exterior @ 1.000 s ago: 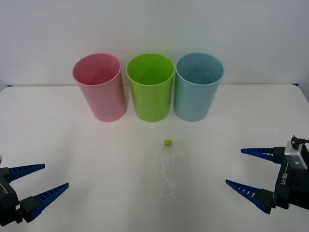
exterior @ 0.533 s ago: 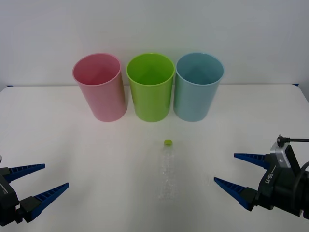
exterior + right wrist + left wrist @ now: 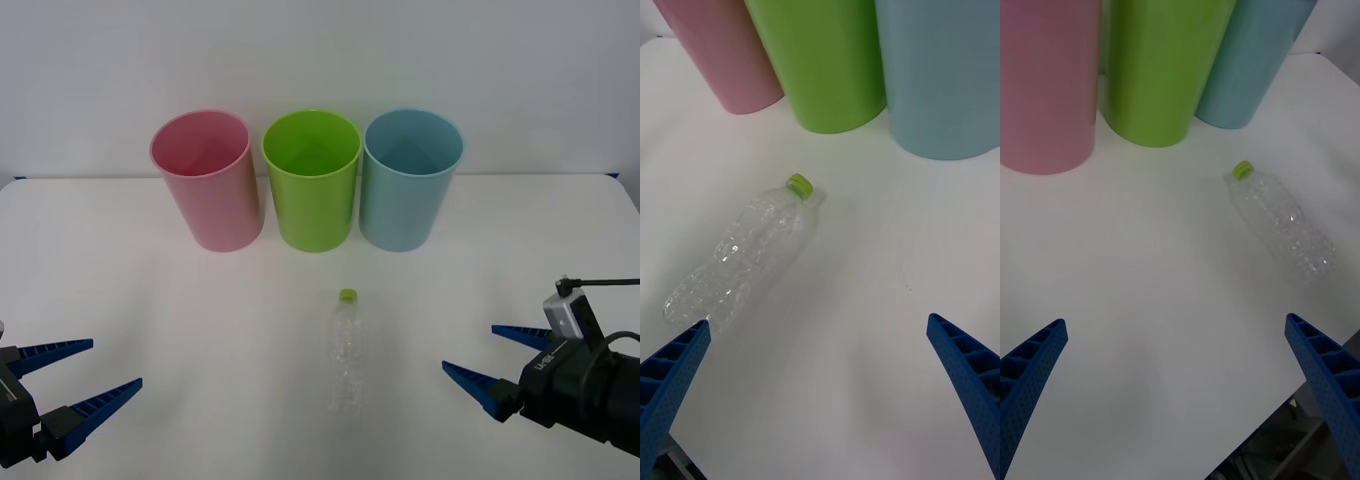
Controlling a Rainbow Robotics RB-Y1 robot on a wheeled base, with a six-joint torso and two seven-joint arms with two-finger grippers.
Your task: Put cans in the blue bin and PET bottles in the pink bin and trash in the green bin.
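Lying flat at centre frame on the white table (image 3: pixel 120 270): a clear crinkled PET bottle (image 3: pixel 346 352), yellow-green cap (image 3: pixel 348 295) pointing up-frame toward the green bin (image 3: pixel 311 180), long axis running top to bottom. Flanked there by the pink bin (image 3: pixel 205 180) and the blue bin (image 3: pixel 410 178), all three upright along the back. Lower right: right gripper (image 3: pixel 493 352), fingers spread wide, empty, nearer the bottle, which lies to its left. Lower left: left gripper (image 3: pixel 92 370), likewise spread and empty, farther off
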